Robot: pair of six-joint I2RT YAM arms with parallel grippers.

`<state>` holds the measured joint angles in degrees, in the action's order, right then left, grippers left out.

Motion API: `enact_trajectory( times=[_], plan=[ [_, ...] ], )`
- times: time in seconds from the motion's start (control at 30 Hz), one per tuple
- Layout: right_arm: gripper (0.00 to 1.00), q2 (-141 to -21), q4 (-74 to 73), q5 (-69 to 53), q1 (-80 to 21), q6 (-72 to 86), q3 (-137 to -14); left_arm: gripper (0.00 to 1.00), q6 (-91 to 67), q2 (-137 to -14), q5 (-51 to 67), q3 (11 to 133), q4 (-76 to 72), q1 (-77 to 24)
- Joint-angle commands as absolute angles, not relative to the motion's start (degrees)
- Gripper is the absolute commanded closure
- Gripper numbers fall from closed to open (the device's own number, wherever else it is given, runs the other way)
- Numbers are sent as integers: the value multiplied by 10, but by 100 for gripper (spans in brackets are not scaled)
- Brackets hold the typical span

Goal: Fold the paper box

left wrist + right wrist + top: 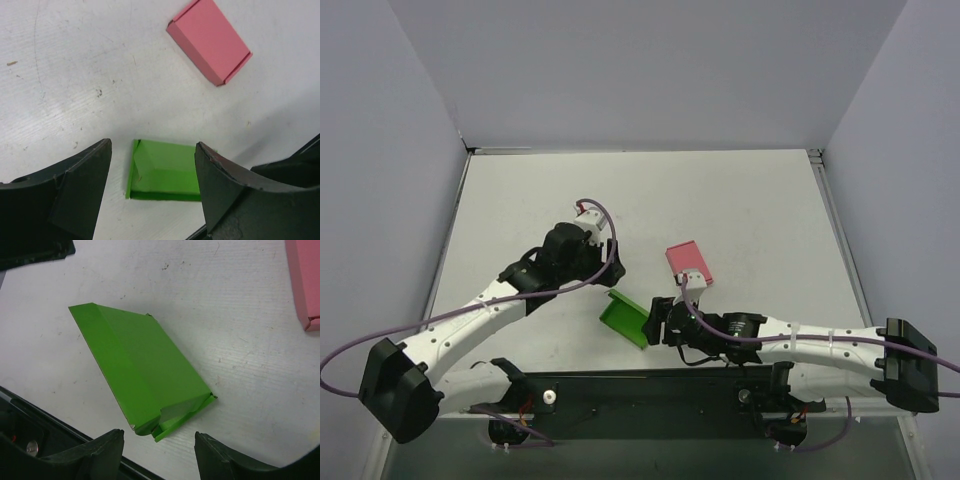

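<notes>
Lying on the table close to its near edge, the paper box is found between the two arms. The left gripper and the right gripper are held spread, nothing being grasped. A pink box is seen farther right.

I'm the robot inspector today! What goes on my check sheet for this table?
Surface: white table, faint scuffs and small specks.
Job's things: green paper box lying on the table, creased, an end tab sticking out.
Clutter: pink box, flat, apart from the green one.
Pincers: left pincer open, holding nothing; right pincer open at the paper box's corner.
Cables: purple cable along each arm.
Surroundings: plain pale walls on three sides.
</notes>
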<state>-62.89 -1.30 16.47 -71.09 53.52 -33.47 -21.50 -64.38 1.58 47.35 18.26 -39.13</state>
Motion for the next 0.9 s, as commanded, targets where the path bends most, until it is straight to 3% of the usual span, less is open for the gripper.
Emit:
enact_trajectory(
  times=[0.0,0.1,0.17,0.27,0.5,0.63,0.87],
  plan=[
    [42,-644,20,178,-725,576,-309,23,-280,-691,20,467,44,-373],
    [47,-636,25,178,-734,591,-286,23,-282,-733,28,473,32,-371],
    [59,-629,30,180,-735,599,-262,23,-295,-749,60,468,16,-357],
    [68,-628,38,184,-735,619,-240,24,-332,-764,110,437,-47,-301],
    [72,-651,91,187,-703,596,-221,27,-350,-749,112,383,-77,-286],
    [74,-677,166,134,-624,570,-207,29,-395,-730,127,318,-134,-287],
    [75,-766,211,93,-592,533,-255,30,-439,-682,84,251,-170,-322]
  ],
)
